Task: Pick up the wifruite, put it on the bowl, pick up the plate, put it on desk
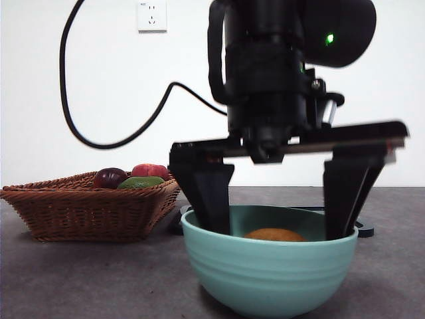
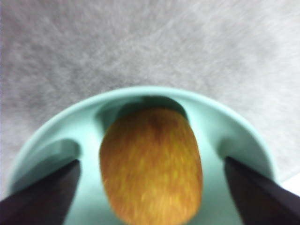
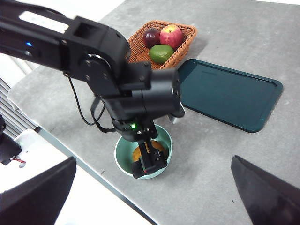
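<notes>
Wifruite (image 1: 274, 234) in bowl (image 1: 269, 272), desk (image 1: 80, 279).

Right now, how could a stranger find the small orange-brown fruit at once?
Find the large mint-green ceramic bowl on the dark grey desk, under the left gripper. The small oval orange-brown fruit lies inside it, between the open jaws. The other fruits sit in the brown wicker basket.

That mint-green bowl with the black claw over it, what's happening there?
The left gripper hangs over the bowl, its jaws open and dipping inside on either side of the small orange-brown wifruite. The fruit lies in the bowl and the jaws are not touching it. The right gripper waits high above the desk, open and empty. Farther back stand a wicker basket of fruit and a dark tray.
</notes>
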Motion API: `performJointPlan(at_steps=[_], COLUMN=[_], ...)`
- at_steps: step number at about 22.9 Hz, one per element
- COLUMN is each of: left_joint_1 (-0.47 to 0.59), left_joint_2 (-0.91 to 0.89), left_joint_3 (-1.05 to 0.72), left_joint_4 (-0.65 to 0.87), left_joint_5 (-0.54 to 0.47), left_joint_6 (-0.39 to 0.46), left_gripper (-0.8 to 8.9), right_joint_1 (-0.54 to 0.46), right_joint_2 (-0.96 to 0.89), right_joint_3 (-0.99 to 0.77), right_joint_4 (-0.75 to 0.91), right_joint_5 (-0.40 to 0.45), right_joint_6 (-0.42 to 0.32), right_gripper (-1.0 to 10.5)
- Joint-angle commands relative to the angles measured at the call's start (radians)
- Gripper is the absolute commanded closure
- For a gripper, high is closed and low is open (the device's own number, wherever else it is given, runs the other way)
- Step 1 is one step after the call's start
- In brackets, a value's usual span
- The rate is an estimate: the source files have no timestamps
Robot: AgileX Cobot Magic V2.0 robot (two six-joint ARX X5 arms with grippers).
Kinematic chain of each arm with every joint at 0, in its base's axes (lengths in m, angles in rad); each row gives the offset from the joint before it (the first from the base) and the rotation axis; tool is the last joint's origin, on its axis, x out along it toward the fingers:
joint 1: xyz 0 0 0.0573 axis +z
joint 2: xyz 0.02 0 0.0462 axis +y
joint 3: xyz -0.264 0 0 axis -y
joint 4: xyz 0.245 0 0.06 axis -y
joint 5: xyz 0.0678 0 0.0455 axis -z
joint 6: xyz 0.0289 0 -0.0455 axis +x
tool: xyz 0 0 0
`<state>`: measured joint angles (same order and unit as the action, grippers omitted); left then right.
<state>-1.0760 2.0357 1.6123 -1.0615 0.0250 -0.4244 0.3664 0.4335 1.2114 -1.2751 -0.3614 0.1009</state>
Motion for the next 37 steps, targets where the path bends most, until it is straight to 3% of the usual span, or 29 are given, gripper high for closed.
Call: performJointPlan(at_steps=[1, 9, 20, 26, 37], left_joint_1=[-0.011, -0.011, -0.012, -0.012, -0.012], left_joint_2=[-0.026, -0.249, -0.681, -0.851, -1.267], left_joint_3=[0.037, 0.038, 0.038, 0.011, -0.285], left_joint_4=[-0.002, -0.040, -0.135, -0.181, -0.116], left_joint_5=[-0.004, -0.053, -0.056, -0.056, -0.055], left_joint_6=[0.030, 0.050, 0.253, 0.294, 0.295], left_gripper=[2.48, 2.51, 2.51, 2.51, 2.51], right_joint_1=[0.005, 0.005, 0.005, 0.005, 0.005], right_joint_2=[0.000, 0.000, 0.000, 0.000, 0.000], right_joint_3=[0.021, 0.021, 0.021, 0.021, 0.021], right_joint_4=[0.006, 0.006, 0.010, 0.010, 0.073], right_joint_5=[0.003, 0.003, 0.003, 0.003, 0.001], right_joint_6=[-0.010, -0.008, -0.004, -0.005, 0.024], right_gripper=[3.5, 3.5, 3.5, 3.5, 3.5])
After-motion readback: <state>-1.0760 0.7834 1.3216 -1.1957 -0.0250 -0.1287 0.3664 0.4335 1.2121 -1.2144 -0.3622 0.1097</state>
